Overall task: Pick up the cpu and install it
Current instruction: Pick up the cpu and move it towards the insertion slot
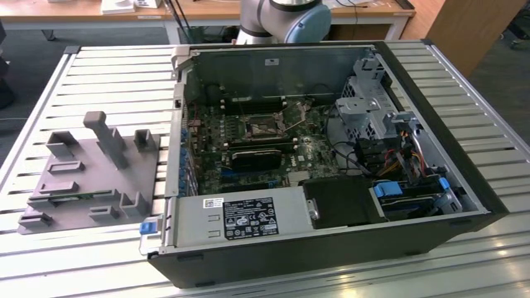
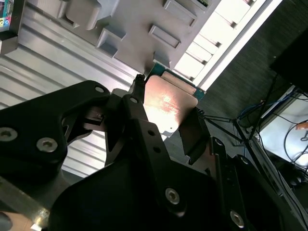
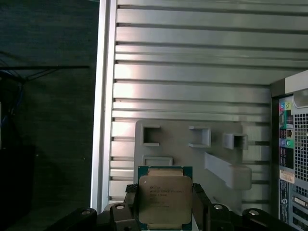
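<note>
Bench [image 1: 108, 68]: slatted aluminium top. It carries the tray and the computer case, and its slats also show in both wrist views.
Tray [image 1: 79, 186]: grey plastic, flat on the bench at the exterior view's left, beside the computer case and well apart from the socket. It has several upright posts [image 1: 106, 139] and low rectangular pockets.
Computer case [image 1: 314, 261]: black tower lying on its side with the side panel off. It fills the middle and the exterior view's right of the bench.
Power supply [image 1: 240, 217]: silver box with a label, in the near corner of the case, just beside the tray side.
Motherboard [image 1: 248, 155]: green, flat on the case floor, with black slots across it.
CPU socket [image 1: 260, 127]: black square with a metal frame, near the middle of the motherboard.
Robot arm [image 1: 286, 18]: pale grey joint behind the far wall of the case.
Drive cage [image 1: 368, 102]: perforated metal at the exterior view's right of the motherboard, with coloured cables [image 1: 406, 149] running below it.
Cpu [image 3: 165, 197]: flat square chip with a metal top and a green rim, held level. In both wrist views [image 2: 168, 106] it sits at the tray's [image 3: 192, 159] edge, over the bench. It does not touch the tray.
Fingers [image 3: 131, 199]: black and clamped on two opposite edges of the cpu, one on each side. The second wrist view [image 2: 137, 115] shows the same grip.
Case rear [image 3: 291, 154]: port panel and vent grille, seen in the first wrist view beyond the tray.
</note>
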Robot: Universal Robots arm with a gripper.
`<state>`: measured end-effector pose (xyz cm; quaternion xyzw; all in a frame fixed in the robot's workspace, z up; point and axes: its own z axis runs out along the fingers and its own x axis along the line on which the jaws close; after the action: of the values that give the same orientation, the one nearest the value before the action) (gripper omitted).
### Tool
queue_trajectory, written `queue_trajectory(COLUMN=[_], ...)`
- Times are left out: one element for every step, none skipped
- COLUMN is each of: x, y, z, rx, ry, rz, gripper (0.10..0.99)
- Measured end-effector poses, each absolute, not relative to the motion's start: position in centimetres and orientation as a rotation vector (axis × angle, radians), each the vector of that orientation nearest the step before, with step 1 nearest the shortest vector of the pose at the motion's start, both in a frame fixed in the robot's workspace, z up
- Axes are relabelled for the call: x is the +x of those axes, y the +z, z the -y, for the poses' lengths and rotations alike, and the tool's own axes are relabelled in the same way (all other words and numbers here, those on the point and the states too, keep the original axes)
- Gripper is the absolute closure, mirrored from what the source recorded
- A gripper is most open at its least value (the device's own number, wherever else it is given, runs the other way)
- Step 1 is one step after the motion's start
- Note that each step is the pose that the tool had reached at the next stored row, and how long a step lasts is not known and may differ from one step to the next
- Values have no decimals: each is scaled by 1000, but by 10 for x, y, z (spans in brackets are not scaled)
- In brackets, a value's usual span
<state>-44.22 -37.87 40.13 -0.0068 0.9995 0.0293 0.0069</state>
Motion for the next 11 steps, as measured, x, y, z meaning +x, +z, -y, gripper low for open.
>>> queue_trajectory(x=[-442, -442, -442, -442, -442, -442, -442, -441, -440, -438, -437], y=[403, 404, 405, 406, 407, 408, 408, 408, 408, 408, 408], z=[379, 378, 378, 378, 378, 378, 378, 378, 378, 378, 377], rx=[-21, -21, -21, -21, -21, -21, -21, -21, -21, -21, -21], ry=[91, 92, 92, 92, 92, 92, 92, 92, 92, 92, 92], rz=[-3127, -3126, -3126, -3127, -3126, -3126, -3126, -3126, -3127, -3127, -3127], gripper=[549, 549, 549, 549, 549, 549, 549, 549, 549, 549, 549])
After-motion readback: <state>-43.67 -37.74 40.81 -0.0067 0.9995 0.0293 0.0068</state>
